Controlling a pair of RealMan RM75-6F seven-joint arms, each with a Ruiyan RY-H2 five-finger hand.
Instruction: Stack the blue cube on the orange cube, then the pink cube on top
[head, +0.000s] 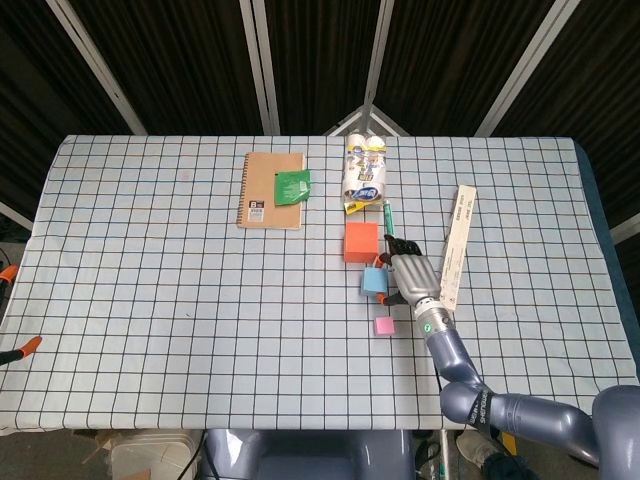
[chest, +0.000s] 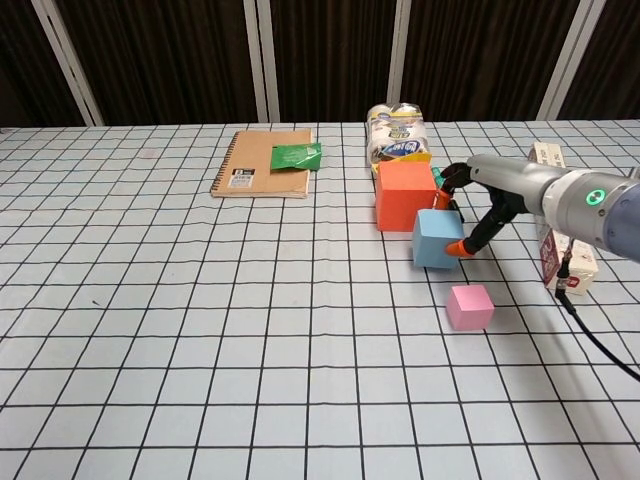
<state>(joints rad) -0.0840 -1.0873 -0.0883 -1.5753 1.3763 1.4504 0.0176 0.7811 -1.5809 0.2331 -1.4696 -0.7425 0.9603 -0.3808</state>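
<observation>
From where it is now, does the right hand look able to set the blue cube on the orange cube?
Probably yes. The right hand already grips the blue cube, the orange cube stands just beyond it, and its top is bare.
</observation>
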